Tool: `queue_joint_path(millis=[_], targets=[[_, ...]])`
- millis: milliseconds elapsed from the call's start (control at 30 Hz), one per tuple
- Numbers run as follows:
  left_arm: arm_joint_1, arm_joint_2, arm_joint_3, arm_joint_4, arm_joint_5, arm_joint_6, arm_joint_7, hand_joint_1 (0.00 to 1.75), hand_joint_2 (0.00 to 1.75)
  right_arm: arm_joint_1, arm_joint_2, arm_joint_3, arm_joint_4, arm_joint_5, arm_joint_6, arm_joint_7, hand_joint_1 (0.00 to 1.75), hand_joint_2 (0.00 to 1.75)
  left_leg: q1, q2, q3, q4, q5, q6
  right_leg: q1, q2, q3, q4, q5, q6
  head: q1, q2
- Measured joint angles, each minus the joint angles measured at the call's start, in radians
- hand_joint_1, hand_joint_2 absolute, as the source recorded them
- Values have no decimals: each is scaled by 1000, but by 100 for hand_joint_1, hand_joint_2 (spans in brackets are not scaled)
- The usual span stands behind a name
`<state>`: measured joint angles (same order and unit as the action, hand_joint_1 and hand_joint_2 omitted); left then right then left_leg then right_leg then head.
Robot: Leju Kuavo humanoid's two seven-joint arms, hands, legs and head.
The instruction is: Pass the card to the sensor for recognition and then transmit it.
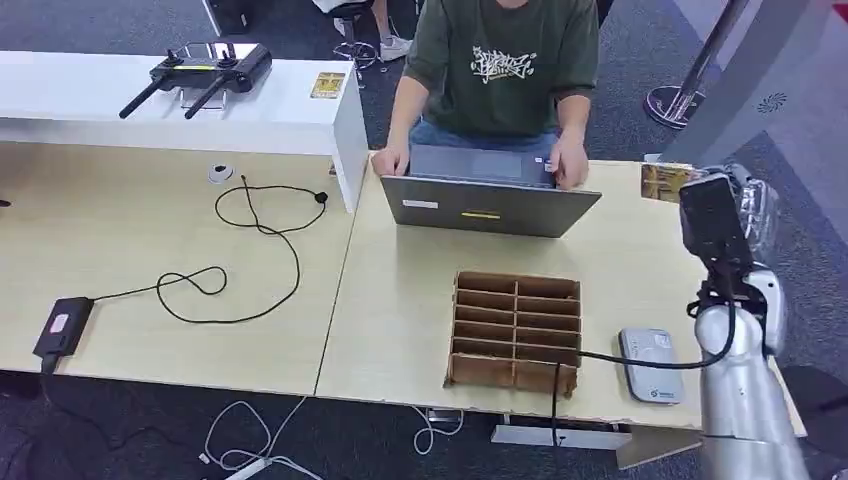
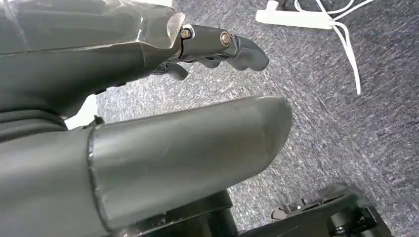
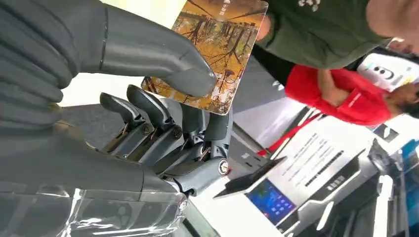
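The head view looks down from high up at the table [image 1: 400, 300]. Each wrist view sits close behind its robot hand. The right wrist view shares the person [image 3: 321, 34] with the head view.

The card [image 3: 217, 49] carries an orange-and-brown autumn tree print, pinched by the dark grey right robot hand [image 3: 163, 113]. The sensor [image 1: 650, 365] is pale grey. The surface [image 1: 400, 290] is light wood; the divided box [image 1: 515, 330] is brown cardboard; the laptop [image 1: 490, 205] is grey.
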<state>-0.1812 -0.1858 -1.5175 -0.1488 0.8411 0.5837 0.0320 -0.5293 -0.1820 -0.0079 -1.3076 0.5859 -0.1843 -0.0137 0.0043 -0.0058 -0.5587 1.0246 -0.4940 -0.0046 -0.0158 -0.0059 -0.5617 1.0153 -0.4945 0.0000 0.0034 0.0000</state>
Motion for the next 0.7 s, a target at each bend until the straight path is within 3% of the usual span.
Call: queue_joint_path(millis=[33,233,700], targets=[[0,-3,0,11,11,2,0,0,0,45,-14,-41,-19,-21,0,0,175,175,0,0,0,0,0,0,0,0,0,0,0,0,0,0],[1,-7,0,24,24,3,0,0,0,133,-33,-103,-48,-71,-5,-19,175,175,0,-1,0,0,0,0,0,-1,0,-1,0,0,0,0],[6,-18,0,47,62,0,-11,0,0,377,-31,-255,-185,-145,0,-37,175,175,0,-1,-1,0,-1,0,0,-1,0,-1,0,0,0,0]])
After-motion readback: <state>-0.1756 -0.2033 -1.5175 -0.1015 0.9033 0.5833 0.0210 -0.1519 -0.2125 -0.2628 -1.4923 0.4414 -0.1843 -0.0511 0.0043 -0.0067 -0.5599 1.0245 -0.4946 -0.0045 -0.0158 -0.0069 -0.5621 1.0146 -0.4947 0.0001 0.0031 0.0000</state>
